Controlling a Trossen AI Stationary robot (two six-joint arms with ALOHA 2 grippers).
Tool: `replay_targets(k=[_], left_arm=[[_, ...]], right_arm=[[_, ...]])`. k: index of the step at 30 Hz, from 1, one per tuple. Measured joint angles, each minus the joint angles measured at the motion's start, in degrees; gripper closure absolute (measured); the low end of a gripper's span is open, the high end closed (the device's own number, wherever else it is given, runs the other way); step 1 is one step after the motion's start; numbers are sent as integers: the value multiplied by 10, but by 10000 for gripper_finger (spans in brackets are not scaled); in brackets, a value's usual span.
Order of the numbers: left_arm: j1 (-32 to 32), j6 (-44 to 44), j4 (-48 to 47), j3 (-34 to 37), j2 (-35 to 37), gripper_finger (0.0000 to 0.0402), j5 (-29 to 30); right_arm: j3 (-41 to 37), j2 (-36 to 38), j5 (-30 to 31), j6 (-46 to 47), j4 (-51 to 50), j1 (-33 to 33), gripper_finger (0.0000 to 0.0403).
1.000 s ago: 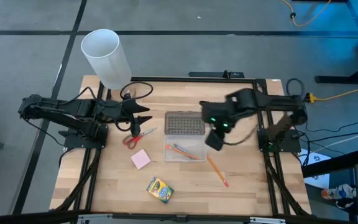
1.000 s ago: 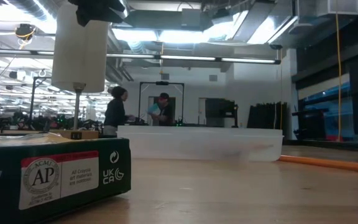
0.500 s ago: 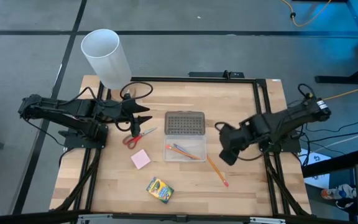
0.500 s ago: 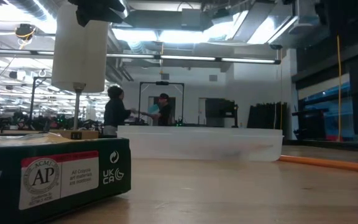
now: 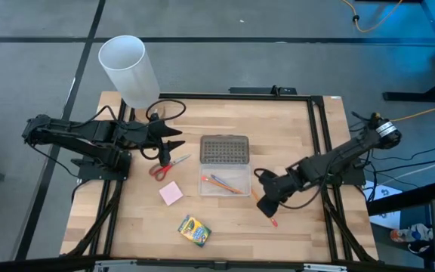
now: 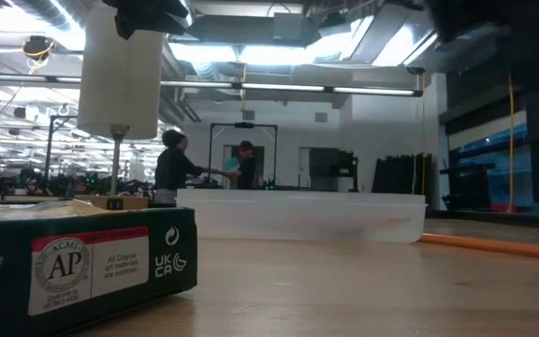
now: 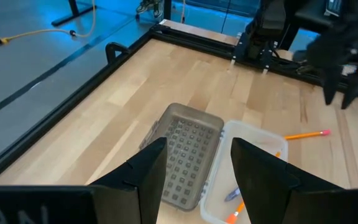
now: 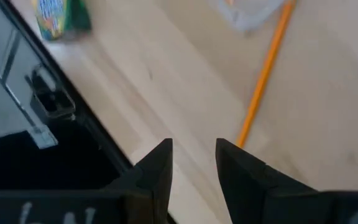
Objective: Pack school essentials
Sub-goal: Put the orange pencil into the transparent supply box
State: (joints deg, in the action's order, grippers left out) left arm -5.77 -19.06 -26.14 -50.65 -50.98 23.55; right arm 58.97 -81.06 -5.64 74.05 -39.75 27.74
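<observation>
Two arms work over the wooden table (image 5: 293, 121). Seen from above and taking the clear case (image 5: 225, 181) as the clock centre, the crayon box (image 5: 193, 230) lies nearest the front edge at about 7 o'clock, and the pink sticky-note pad (image 5: 171, 193) sits at 8 o'clock. One orange pencil (image 5: 265, 209) lies loose on the wood at 4 o'clock, just beside the case; the right gripper (image 5: 266, 205) hangs directly over it, its fingers (image 8: 160, 168) a narrow gap apart with nothing between them. Inside the case lie another orange pencil (image 5: 229, 185) and a blue-grey pen (image 5: 216, 181). The red-handled scissors (image 5: 166, 166) rest at 10 o'clock, with the left gripper (image 5: 178, 144) above them, fingers (image 7: 148, 171) spread apart and empty. The grey dotted lid (image 5: 224, 149) touches the case at 12 o'clock. Farthest, at 11 o'clock, a tall white cylinder (image 5: 127, 69) stands at the table's corner.
</observation>
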Motion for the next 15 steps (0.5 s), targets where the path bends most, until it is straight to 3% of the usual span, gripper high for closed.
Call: replay_targets(k=[6,9,15], left_arm=[[0,1,0,0,0,227,0],[0,1,-1,0,0,227,0],[0,2,0,0,0,227,0]], right_arm=[[-13,-5,0,119,11,82,279],[-13,-26,6,130,45,117,279],[-13,-88,13,192,36,144,279]])
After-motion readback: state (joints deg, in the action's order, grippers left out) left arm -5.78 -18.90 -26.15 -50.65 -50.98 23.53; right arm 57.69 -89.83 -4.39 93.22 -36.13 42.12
